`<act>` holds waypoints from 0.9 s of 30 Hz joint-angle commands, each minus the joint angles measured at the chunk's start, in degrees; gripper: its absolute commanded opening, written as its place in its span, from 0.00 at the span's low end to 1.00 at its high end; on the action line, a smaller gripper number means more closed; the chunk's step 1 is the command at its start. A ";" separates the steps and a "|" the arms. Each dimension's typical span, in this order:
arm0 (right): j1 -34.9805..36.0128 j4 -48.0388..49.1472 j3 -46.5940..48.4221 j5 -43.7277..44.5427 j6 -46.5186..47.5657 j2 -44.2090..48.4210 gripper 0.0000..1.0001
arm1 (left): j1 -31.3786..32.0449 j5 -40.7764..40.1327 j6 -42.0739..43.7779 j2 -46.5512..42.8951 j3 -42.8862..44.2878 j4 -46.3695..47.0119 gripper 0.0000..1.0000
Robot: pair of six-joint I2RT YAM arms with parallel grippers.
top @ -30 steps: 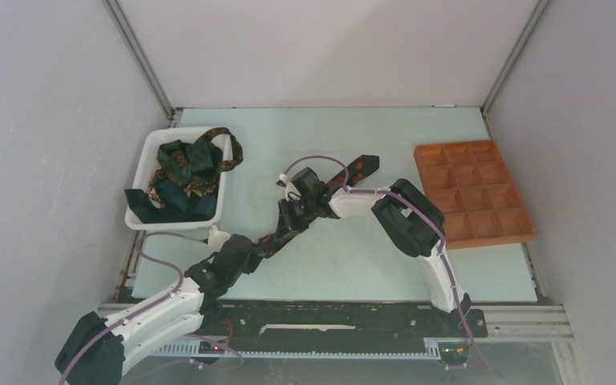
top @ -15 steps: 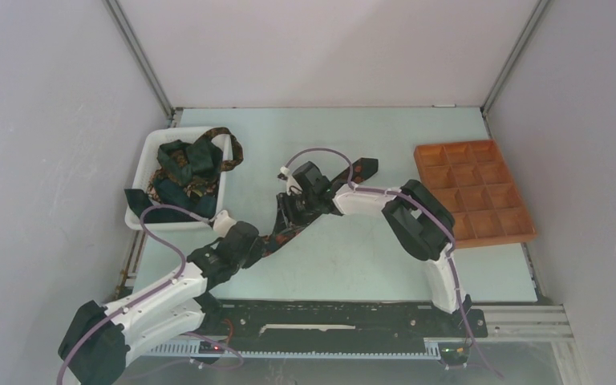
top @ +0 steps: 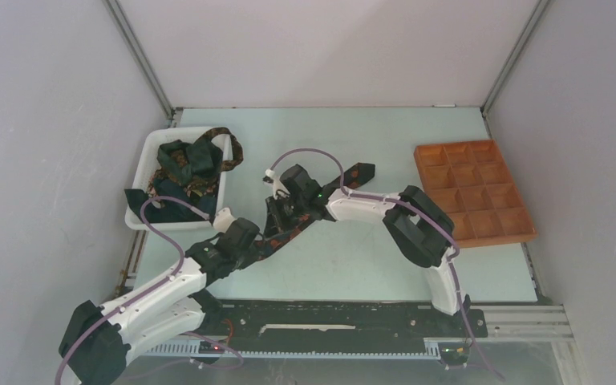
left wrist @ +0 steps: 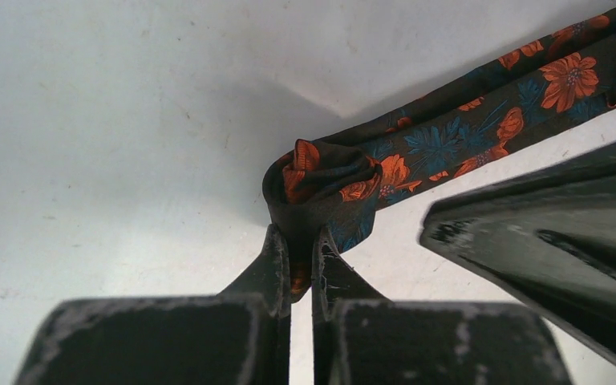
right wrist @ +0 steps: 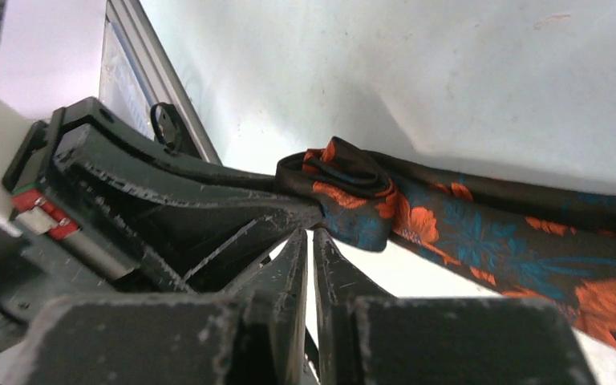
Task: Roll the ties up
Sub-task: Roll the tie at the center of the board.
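A dark tie (top: 358,172) with orange-red and blue flowers lies diagonally on the table, its near end wound into a small roll (left wrist: 321,180). My left gripper (left wrist: 298,237) is shut on the lower edge of that roll; from above it sits at the tie's near end (top: 261,245). My right gripper (right wrist: 309,234) is shut with no cloth showing between its fingers. Its tips hover near the roll (right wrist: 345,188), close beside the left fingers (right wrist: 192,208). From above, the right gripper (top: 277,210) hovers by the tie's rolled end. More ties (top: 184,168) lie heaped in the bin.
A white plastic bin (top: 146,164) stands at the left, with one tie hanging over its far rim. An orange-brown compartment tray (top: 472,192) sits at the right. The right arm's purple cable (top: 305,152) loops above the tie.
The left gripper has closed on the tie's rolled end. The right gripper opened briefly, shut again and shifted a little left toward the roll.
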State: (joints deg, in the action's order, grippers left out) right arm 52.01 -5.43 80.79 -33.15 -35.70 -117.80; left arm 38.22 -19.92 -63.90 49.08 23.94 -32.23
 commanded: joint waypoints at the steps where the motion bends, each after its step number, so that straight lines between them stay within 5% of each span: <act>1: 1.04 0.24 3.81 0.77 0.42 -3.64 0.07 | -0.27 -1.36 1.16 -0.62 1.38 -2.59 0.00; 27: 3.64 -0.29 6.92 1.31 -0.07 -10.68 0.02 | -0.25 -0.31 1.44 -1.05 4.00 -4.35 0.00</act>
State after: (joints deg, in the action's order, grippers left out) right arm 53.93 -6.07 85.78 -32.62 -35.64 -127.11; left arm 38.06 -19.92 -63.90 47.37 24.58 -36.25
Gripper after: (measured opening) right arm 0.029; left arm 0.037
